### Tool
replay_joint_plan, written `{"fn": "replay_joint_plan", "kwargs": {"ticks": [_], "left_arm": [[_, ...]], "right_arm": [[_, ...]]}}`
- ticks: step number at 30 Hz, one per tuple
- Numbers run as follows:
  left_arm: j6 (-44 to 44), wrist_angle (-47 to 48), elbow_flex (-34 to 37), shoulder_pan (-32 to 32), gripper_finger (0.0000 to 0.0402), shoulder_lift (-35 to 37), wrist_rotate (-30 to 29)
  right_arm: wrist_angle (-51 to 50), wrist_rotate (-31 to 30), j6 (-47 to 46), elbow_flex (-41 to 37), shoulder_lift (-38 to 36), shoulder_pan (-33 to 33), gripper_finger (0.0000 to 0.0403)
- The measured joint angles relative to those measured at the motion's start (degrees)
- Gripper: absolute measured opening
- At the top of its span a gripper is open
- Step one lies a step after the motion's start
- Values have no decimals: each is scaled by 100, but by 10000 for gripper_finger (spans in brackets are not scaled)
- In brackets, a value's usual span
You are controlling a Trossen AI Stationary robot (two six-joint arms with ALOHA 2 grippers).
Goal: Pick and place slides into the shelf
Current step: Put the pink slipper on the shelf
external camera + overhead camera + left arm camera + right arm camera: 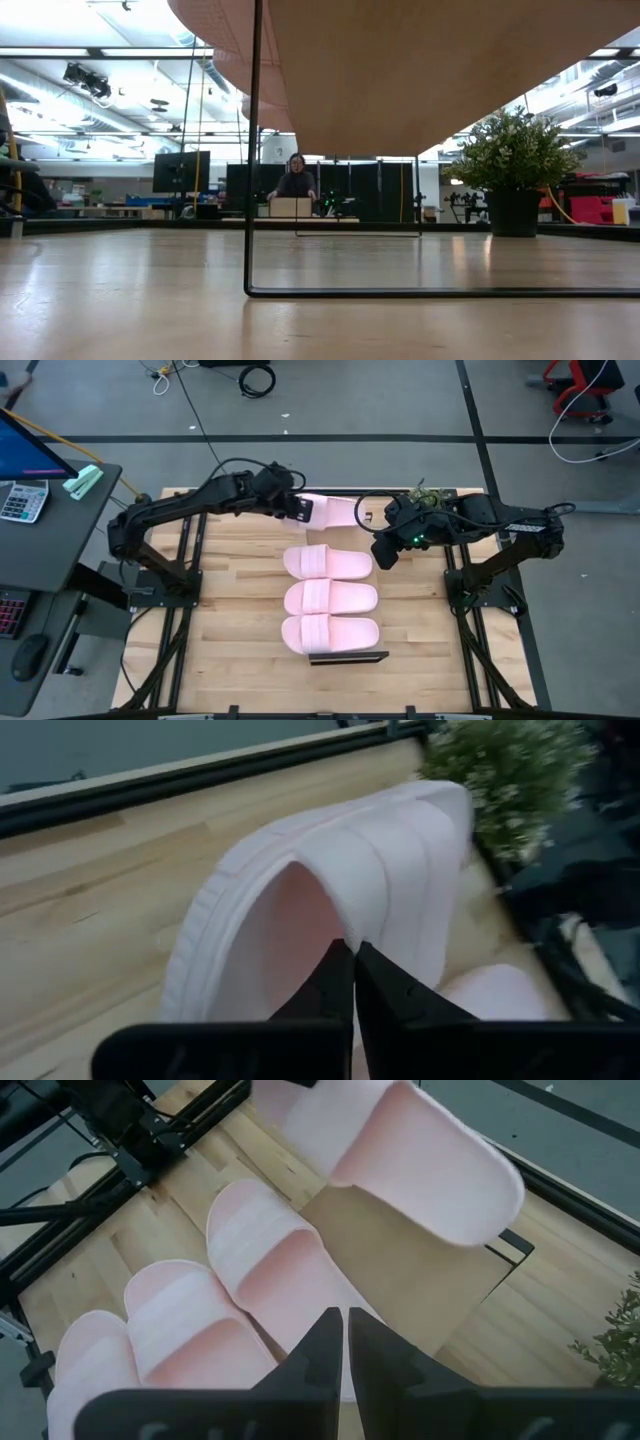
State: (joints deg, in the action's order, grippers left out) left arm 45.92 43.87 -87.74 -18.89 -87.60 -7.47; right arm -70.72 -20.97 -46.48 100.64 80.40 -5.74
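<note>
Three pale pink slides (330,598) lie side by side, soles down, on the shelf (348,657). The right wrist view shows them too (170,1330). My left gripper (297,506) is shut on a fourth slide (338,512) over the shelf's far end; the right wrist view shows this slide in the air (400,1150) above the pale panel (400,1270). My right gripper (384,550) hovers shut by the right end of the farthest resting slide (328,563). In the low view the shelf's underside (400,70) and thin black frame (250,150) show. My left gripper (353,955) pinches the fourth slide at the edge of its wide strap (335,905), fingers slanting down from the table's left. The slide is lifted clear and tilted above the shelf's far end. My right gripper (345,1320) is near the farthest resting slide's end (300,1295), clear of it.
A potted plant (428,495) stands at the table's far edge behind my right arm, also in the low view (510,150). Bare wooden tabletop (240,610) lies left and right of the shelf. A person (296,180) sits far off in the room.
</note>
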Motion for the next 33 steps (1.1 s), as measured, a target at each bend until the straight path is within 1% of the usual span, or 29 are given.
{"fn": "replay_joint_plan", "kwargs": {"ticks": [6,10,12,18,22,26,33], "left_arm": [[458,-95,-9,26,3,154,471],[594,-252,-11,43,4,145,990],[562,-241,-11,48,3,135,1159],[443,-209,0,4,3,184,1411],[385,-346,-2,8,3,268,1633],[334,-517,-9,9,3,278,2061],[273,-553,-9,0,2,274,2275]], "right_arm": [[-31,0,0,0,-45,-1,29],[-65,-1,-22,0,-152,-1,29],[-71,-2,-45,0,-198,-2,29],[-114,-6,-98,0,-330,-2,29],[-163,-38,-138,0,-339,-8,29],[-190,-46,-143,0,-332,-11,29],[-190,-48,-202,0,-326,-11,29]]}}
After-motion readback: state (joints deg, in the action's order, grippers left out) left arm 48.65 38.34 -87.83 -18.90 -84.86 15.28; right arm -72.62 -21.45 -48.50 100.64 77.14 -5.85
